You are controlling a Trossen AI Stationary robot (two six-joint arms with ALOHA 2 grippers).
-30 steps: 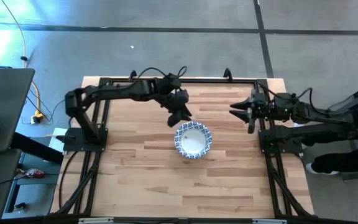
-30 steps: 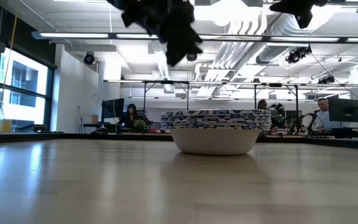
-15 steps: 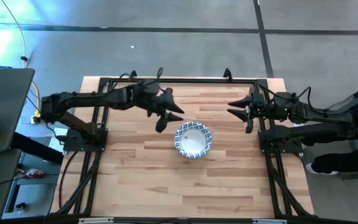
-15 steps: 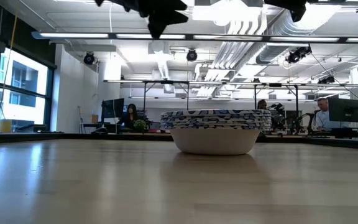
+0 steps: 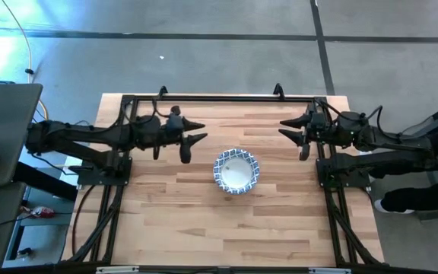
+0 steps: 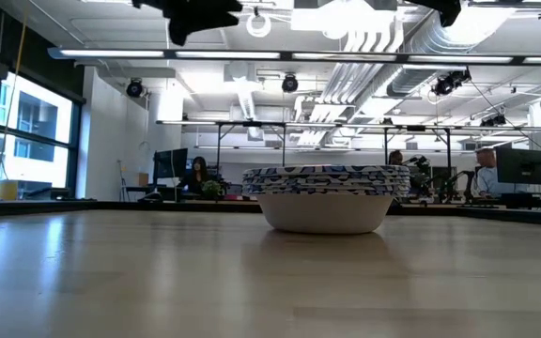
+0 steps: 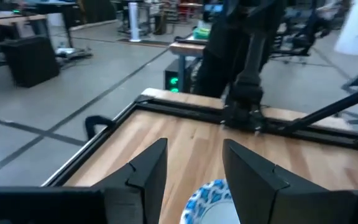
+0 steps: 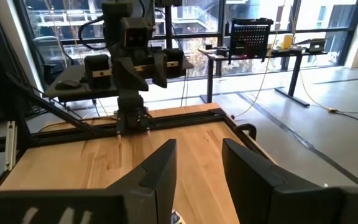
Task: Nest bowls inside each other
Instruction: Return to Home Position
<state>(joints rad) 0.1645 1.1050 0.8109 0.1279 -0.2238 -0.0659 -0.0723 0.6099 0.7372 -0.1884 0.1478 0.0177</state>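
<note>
Blue-rimmed bowls [image 5: 236, 170], nested ahead of my spread left gripper [image 5: 198, 131], look light, stiff, slick: I'd pinch the rim; right gripper [image 5: 283, 129] spread too.

1 stack of small round white bowls with blue-and-white patterned rims [image 5: 236, 170] stands on 1 pale wooden plank table [image 5: 204, 228]. From above the stack reads as 1 bowl. In the low view its rims [image 6: 327, 175] lie too tightly layered to count. 2 dark arms flank the stack, 1 on each side. They carry 1 left gripper [image 5: 196, 132] and 1 right gripper [image 5: 284, 129], each with 2 fingers. Far behind the stack, the low view shows 3 people: 1 person [image 6: 197, 172] on its picture-left side and 2 more [image 6: 397, 158] [image 6: 485, 167] on its picture-right side.
</note>
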